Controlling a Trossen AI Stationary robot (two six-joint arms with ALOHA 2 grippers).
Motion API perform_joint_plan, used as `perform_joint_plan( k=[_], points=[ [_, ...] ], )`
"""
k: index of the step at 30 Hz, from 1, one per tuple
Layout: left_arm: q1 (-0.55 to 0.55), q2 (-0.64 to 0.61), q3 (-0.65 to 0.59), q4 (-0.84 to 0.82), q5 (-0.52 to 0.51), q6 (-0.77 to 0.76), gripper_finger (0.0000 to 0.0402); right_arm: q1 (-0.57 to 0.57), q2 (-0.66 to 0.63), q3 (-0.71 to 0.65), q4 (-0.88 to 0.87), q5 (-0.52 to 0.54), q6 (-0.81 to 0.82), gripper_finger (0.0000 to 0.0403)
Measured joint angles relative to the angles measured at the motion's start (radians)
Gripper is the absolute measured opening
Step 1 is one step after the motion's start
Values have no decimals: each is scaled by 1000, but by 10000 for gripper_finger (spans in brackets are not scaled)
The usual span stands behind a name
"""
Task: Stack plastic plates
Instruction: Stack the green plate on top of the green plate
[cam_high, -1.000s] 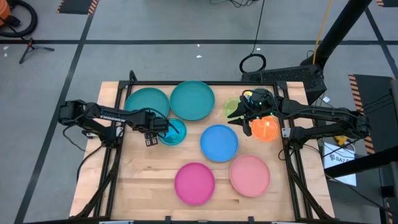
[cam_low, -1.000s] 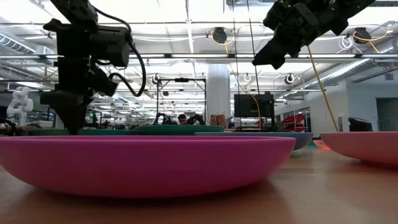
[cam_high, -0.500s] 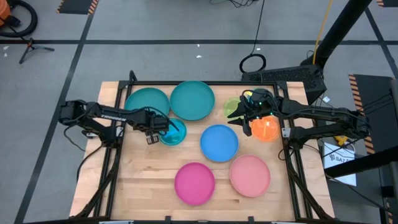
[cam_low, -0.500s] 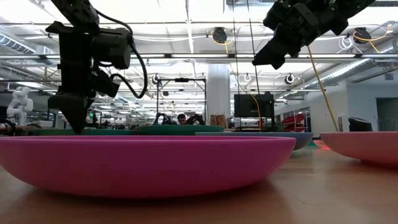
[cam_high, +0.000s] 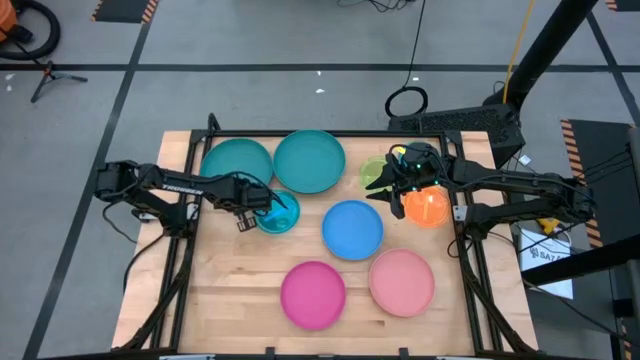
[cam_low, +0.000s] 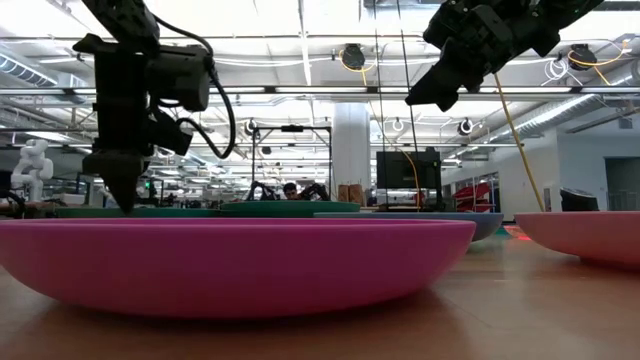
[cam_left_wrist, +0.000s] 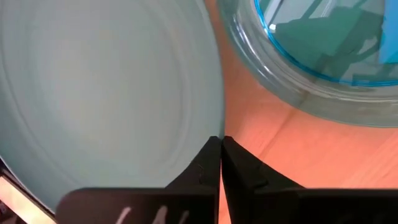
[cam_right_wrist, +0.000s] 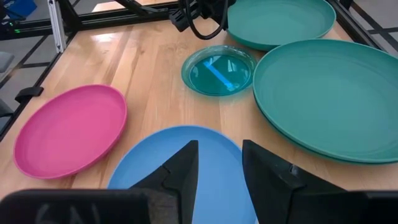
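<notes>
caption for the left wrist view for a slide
Left gripper, jaws shut, at the teal plate's rim, beside the small cyan plate.

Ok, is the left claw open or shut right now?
Shut. The left wrist view shows the left claw's two fingertips pressed together at the rim of a teal plate, apparently with nothing between them.

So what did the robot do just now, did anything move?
The left gripper snapped its fingers shut, low between the left teal plate and the small cyan plate. In the left wrist view the fingers meet at the teal plate's edge; whether they pinch it is unclear. The right gripper stayed part open near the lime-green plate, and no plate moved.
</notes>
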Motion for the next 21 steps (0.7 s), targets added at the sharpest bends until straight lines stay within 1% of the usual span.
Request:
perform_joint_plan(
  k=[9, 14, 21],
  points=[
    [-20, 0, 13, -70, 0, -30, 4, 0, 0, 0, 0, 0, -4, 116],
    [-34, -1, 76, -162, -7, -51, 3, 0, 0, 0, 0, 0, -4, 116],
    [-52, -1, 183, -290, -43, -70, 3, 0, 0, 0, 0, 0, -4, 116]
  ],
)
